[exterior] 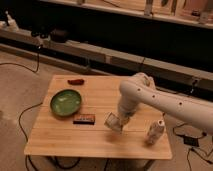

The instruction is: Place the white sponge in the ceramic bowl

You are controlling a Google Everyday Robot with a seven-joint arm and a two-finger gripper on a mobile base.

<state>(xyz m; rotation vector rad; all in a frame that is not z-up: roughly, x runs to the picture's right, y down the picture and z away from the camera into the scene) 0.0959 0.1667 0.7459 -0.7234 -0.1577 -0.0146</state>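
Note:
The white sponge (112,122) is a small pale pad held tilted in my gripper (119,120), a little above the wooden table (100,90), right of the middle. The gripper is shut on the sponge, and the white arm reaches in from the right. The ceramic bowl (65,102), green and round, sits empty on the table's left side, well to the left of the gripper.
A dark rectangular box (83,119) lies between the bowl and the gripper. A small reddish-brown object (76,81) lies at the far left corner. A grey patterned container stands near the front right. Cables run over the floor around the table.

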